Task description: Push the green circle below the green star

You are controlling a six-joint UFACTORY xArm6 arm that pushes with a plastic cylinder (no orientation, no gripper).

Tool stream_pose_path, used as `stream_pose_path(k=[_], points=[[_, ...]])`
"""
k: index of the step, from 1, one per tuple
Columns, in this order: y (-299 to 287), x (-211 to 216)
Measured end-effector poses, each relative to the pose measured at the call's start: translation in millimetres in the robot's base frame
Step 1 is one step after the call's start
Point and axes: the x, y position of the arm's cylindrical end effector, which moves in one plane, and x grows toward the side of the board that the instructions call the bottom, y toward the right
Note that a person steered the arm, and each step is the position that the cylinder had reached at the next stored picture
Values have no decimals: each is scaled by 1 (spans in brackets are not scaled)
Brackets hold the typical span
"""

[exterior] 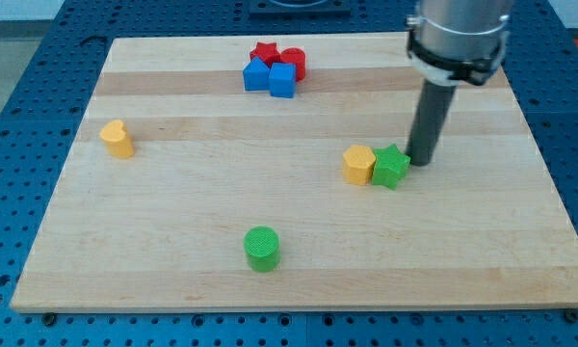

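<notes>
The green circle (262,248) lies near the view's bottom, left of centre. The green star (391,166) sits right of centre, touching a yellow hexagon-like block (358,164) on its left. My tip (422,161) stands just right of the green star, close to or touching it, far up and to the right of the green circle.
A yellow heart-shaped block (118,139) sits at the view's left. At the top centre a cluster holds a red star (264,52), a red round block (293,62) and two blue blocks (257,74), (282,81). The wooden board (173,222) ends in edges on all sides.
</notes>
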Motion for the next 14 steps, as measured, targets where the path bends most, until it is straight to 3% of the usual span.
stream_pose_path(k=[1,3,4,5,6,8,9,11,14], points=[[63,6],[77,87],[39,146],[-20,174],[-73,174],[-259,174],[-288,147],[-136,125],[-111,150]])
